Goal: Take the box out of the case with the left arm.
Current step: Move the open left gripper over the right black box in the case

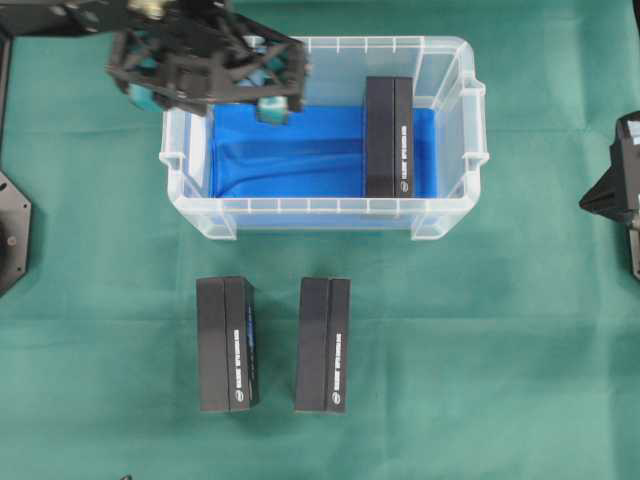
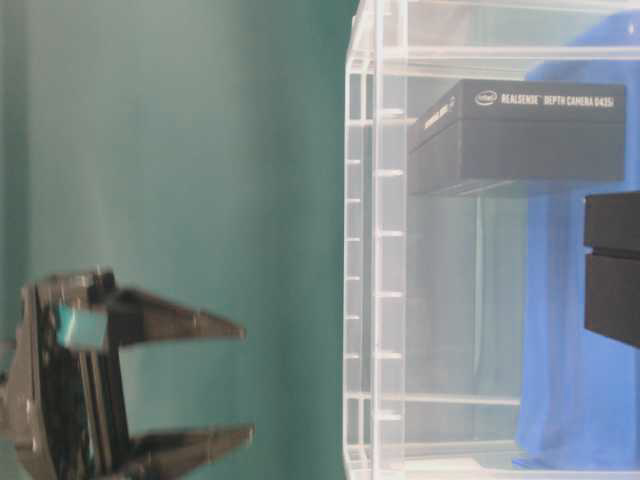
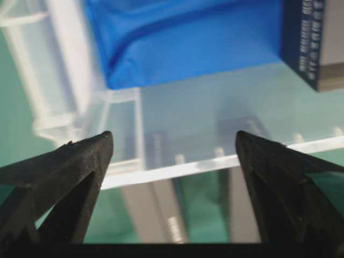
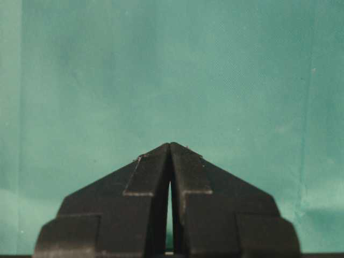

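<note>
The clear case [image 1: 320,212] stands at the back middle of the green table, with blue cloth [image 1: 290,150] on its bottom. One black box [image 1: 388,137] lies inside against the right end. My left gripper [image 1: 205,98] hovers over the case's far left corner, open wide and holding nothing. In the left wrist view its fingertips [image 3: 173,142] frame the case's front wall [image 3: 215,161], and the box [image 3: 314,43] is far off at upper right. The table-level view shows the open gripper [image 2: 246,380] outside the case [image 2: 375,260], apart from the box [image 2: 530,140]. My right gripper [image 4: 170,145] is shut, empty, over bare cloth.
Two more black boxes [image 1: 227,343] [image 1: 323,344] lie side by side on the green cloth in front of the case. The right arm [image 1: 620,190] sits at the right edge, far from the case.
</note>
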You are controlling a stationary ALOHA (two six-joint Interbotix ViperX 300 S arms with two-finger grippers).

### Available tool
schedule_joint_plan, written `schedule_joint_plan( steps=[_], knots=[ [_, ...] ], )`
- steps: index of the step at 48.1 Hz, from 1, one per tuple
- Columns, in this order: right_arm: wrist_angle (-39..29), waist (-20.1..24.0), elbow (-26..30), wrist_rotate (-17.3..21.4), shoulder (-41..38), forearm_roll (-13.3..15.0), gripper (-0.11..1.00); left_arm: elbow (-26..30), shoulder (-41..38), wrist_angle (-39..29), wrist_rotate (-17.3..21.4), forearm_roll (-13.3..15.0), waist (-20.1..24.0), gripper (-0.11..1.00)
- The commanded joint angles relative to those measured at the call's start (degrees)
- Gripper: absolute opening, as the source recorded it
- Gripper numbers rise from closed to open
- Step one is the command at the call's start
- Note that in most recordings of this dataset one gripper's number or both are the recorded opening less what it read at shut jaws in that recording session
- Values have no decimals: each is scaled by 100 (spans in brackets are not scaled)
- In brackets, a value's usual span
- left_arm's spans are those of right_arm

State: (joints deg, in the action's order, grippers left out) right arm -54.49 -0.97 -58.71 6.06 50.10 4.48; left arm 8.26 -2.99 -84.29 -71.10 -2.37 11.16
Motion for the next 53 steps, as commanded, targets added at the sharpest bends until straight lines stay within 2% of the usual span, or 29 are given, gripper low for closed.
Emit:
schedule_joint_plan(
  steps=[1,8,21,40,47,53],
  knots=[
    [-44,-9,141,18,-44,9,0,431,-132,-18,-44,-9,-70,95],
    [-176,-9,141,18,-44,9,0,940,-519,-9,-185,-9,-158,95],
    [-264,-9,132,9,-44,18,0,1863,-1213,-9,-176,-9,-211,95],
    [-264,-9,141,18,-44,9,0,3340,-2426,-141,62,-9,-264,95],
    [-272,-9,141,18,-44,9,0,3604,-2602,-475,79,-44,-264,95],
    [-272,-9,141,18,-44,9,0,3604,-2610,-466,88,-44,-264,95]
  ],
)
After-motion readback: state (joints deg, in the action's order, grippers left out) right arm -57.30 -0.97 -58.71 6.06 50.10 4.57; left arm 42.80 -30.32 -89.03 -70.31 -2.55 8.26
